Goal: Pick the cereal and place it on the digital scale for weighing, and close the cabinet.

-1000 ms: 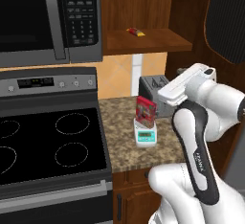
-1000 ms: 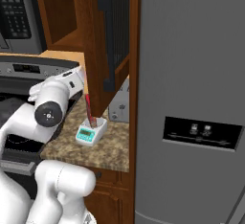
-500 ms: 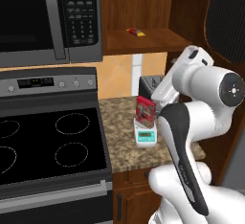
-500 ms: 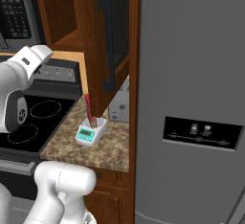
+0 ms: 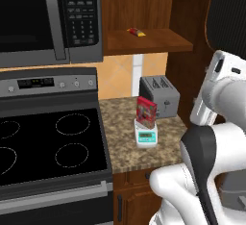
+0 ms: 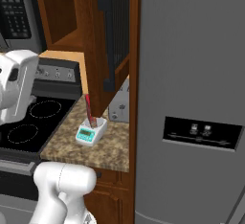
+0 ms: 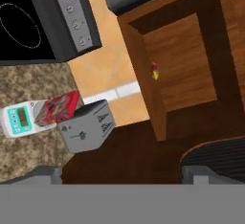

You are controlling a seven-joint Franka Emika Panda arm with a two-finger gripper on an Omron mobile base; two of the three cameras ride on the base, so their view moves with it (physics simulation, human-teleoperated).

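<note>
Here the cereal [image 5: 146,112], a small red box with speckled print, stands upright on the scale [image 5: 146,136], a white square block with a teal front and a little display. Both sit on a mottled brown granite counter [image 5: 121,144], just in front of the boxy grey toaster [image 5: 158,95]. My hand camera, rolled sideways, looks across the same group: cereal [image 7: 58,107] on scale [image 7: 21,119], toaster [image 7: 86,126] just beside them. My two dark fingertips rise well apart at the bottom of that view with nothing between them, so my gripper [image 7: 119,175] is wide open and empty. The cabinet [image 6: 106,50] is reddish-brown wood, its door with the ribbed black inset swung open. Inside, a small yellow-red packet [image 5: 136,31] lies on the smooth wooden shelf. A black glass stove [image 5: 43,147] adjoins the counter, under a microwave [image 5: 48,19]; a flat grey fridge [image 6: 191,98] stands to the right.
</note>
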